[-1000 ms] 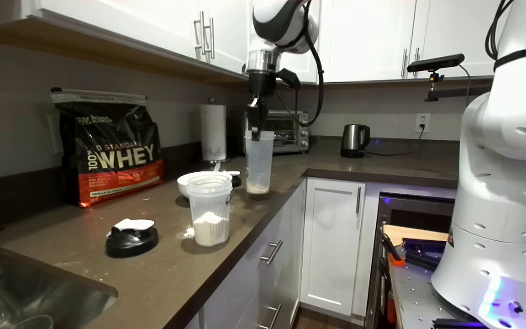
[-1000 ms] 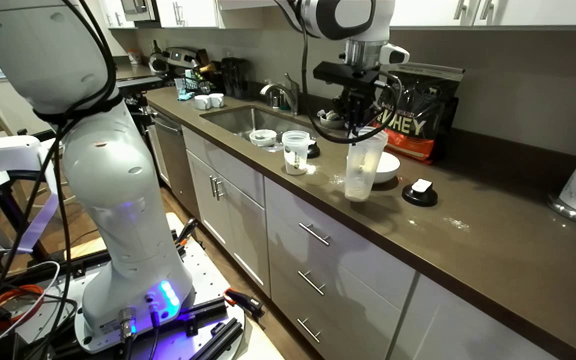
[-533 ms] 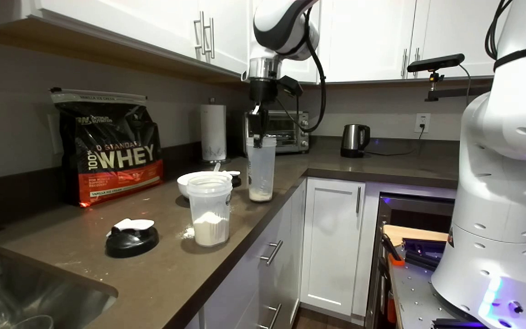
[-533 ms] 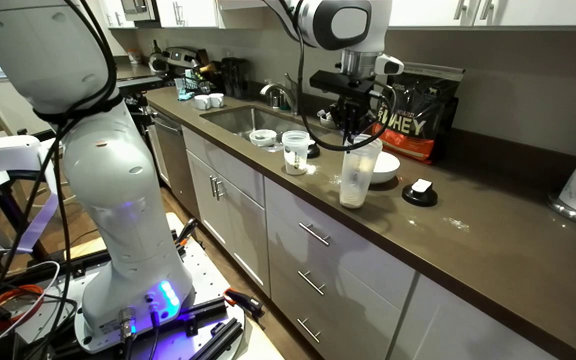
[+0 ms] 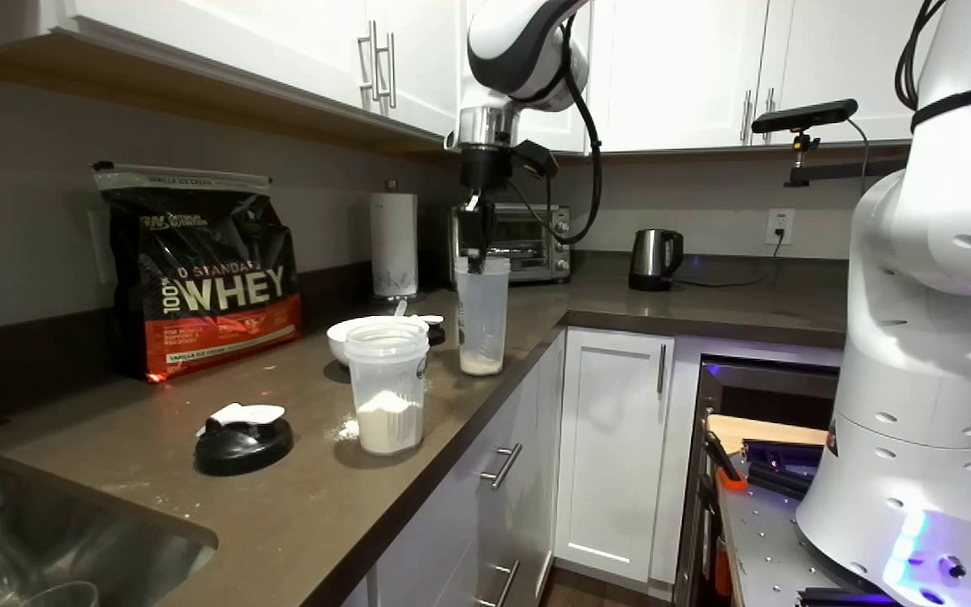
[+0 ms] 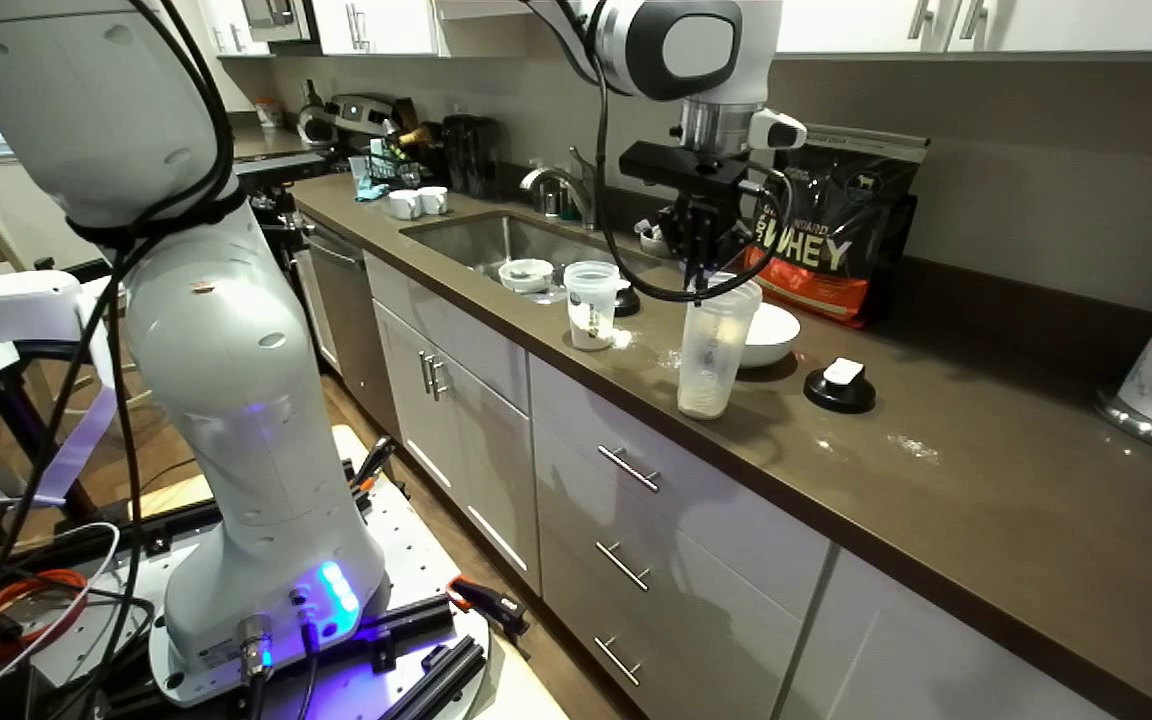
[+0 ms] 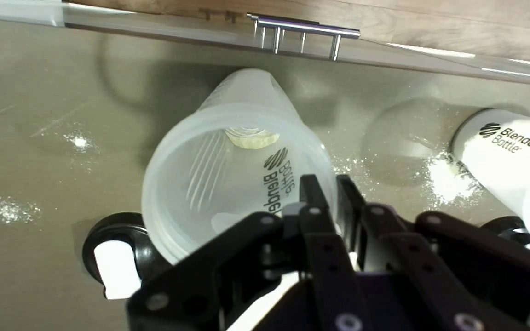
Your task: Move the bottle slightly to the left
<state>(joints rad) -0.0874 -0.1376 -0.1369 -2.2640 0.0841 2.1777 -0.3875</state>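
Observation:
The bottle, a tall slim translucent shaker with a little pale powder at its bottom, shows in both exterior views (image 5: 483,316) (image 6: 714,350) and in the wrist view (image 7: 246,92). Its base appears to rest on the counter (image 6: 936,500) near the front edge. My gripper (image 5: 474,261) is at its rim, also seen in an exterior view (image 6: 699,290). In the wrist view the gripper (image 7: 327,179) has one finger inside the bottle and one outside, with the rim wall between. A narrow gap shows between the wall and the outer finger.
A shorter shaker with white powder (image 5: 388,413) stands along the counter edge. A white bowl (image 6: 771,335) is close behind the bottle. Black lids (image 5: 243,443) (image 6: 839,388), a whey bag (image 5: 207,270), a paper towel roll (image 5: 394,244) and the sink (image 6: 456,235) are around.
The gripper and bottle have come down and slightly toward the counter's front edge. The bottle's base has reached the counter. In the last half second the rim has sunk slightly relative to the fingers.

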